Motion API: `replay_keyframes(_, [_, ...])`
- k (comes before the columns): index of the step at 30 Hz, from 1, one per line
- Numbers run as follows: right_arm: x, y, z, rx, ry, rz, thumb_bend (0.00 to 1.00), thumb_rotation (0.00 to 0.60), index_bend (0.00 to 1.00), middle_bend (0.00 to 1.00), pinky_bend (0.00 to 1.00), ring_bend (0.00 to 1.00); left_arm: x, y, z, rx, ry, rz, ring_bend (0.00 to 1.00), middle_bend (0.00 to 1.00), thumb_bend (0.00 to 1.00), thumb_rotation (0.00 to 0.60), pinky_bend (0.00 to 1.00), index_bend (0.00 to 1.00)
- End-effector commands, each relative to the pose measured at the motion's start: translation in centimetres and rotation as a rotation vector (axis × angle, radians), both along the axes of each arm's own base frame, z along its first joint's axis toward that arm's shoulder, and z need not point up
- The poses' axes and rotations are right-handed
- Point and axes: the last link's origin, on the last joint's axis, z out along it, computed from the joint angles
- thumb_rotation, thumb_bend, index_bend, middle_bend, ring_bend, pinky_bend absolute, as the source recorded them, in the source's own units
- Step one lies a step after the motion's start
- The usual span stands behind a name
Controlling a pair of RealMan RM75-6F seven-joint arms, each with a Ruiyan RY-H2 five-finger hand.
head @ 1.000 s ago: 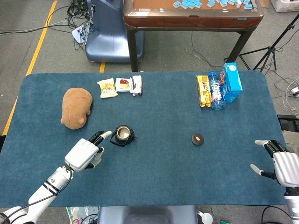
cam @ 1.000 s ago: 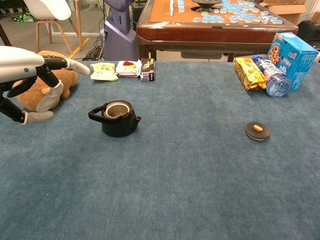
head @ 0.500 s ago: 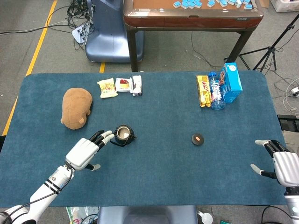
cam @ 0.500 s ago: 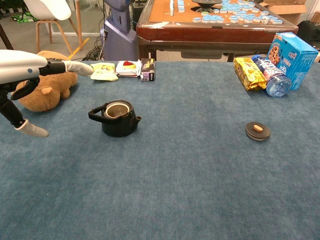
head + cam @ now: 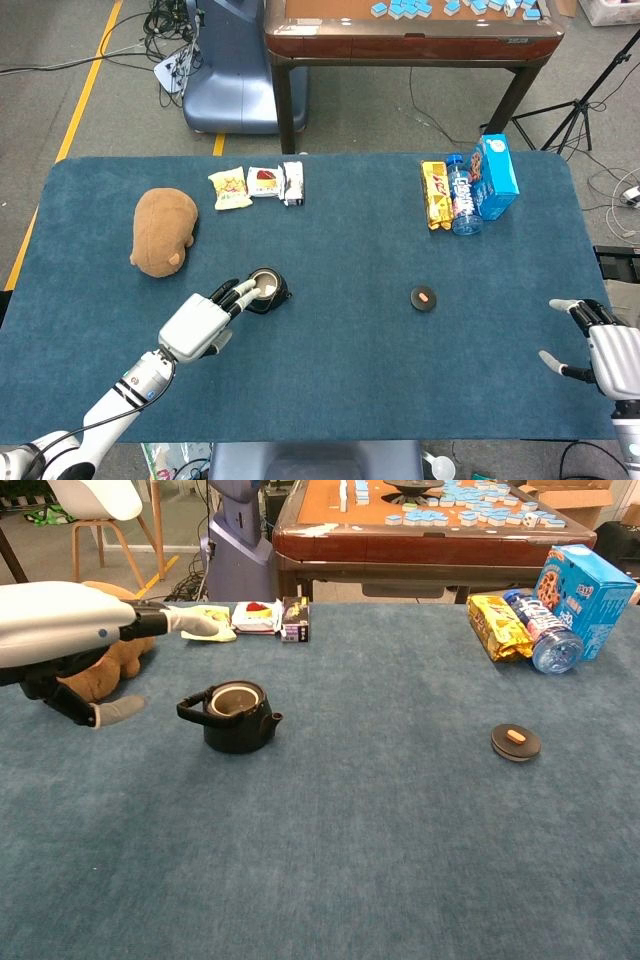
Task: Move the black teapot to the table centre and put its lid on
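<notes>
Several things across the blue table [image 5: 330, 380], left to right. Far left: brown plush toy [image 5: 163, 231]. Just right of it, nearer: left hand [image 5: 200, 322], released, fingers apart and stretched toward the black teapot [image 5: 264, 290], fingertips over its handle side, nothing grasped. Teapot left of centre, upright, mouth uncovered. Behind it at the far edge: three snack packets [image 5: 256, 184] in a row. Bare cloth between teapot and lid [image 5: 424, 298], nothing in the way. Lid flat, right of centre, well apart from the teapot. Far right corner: yellow packet [image 5: 433, 193], water bottle [image 5: 462, 198], blue box [image 5: 496, 176], clustered. Near right edge: right hand [image 5: 605, 350], released, fingers spread, holding nothing.
</notes>
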Motion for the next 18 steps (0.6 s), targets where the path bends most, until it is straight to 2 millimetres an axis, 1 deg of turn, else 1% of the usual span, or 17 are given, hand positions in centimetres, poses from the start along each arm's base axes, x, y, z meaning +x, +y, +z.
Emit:
replay_keyframes(1, [-0.1,0.1,0.2,-0.006,-0.005,-0.002,0.00,0.600,0.30,0.33,0.43,0.23,0.5,0.1,-0.9,-0.012,0.030,-0.018,0.10,0.04,0.57,0.600,0.71,0.06])
replay_keyframes(7, [-0.2,0.3,0.6,-0.016,-0.019,-0.003,0.00,0.600,0.30,0.33,0.43,0.23,0.9,0.2,-2.1,-0.025,0.073,-0.024,0.12,0.06,0.59,0.600,0.72,0.09])
replay_keyframes(11, [-0.3,0.4,0.8,-0.021,-0.026,-0.002,0.00,0.600,0.30,0.33,0.43,0.23,0.9,0.4,-2.5,-0.031,0.090,-0.013,0.14,0.08,0.62,0.600,0.72,0.15])
replay_keyframes(18, [-0.4,0.4,1.0,-0.026,-0.033,-0.002,0.00,0.600,0.30,0.33,0.43,0.23,1.2,0.7,-3.4,-0.026,0.098,-0.022,0.16,0.13,0.64,0.600,0.72,0.19])
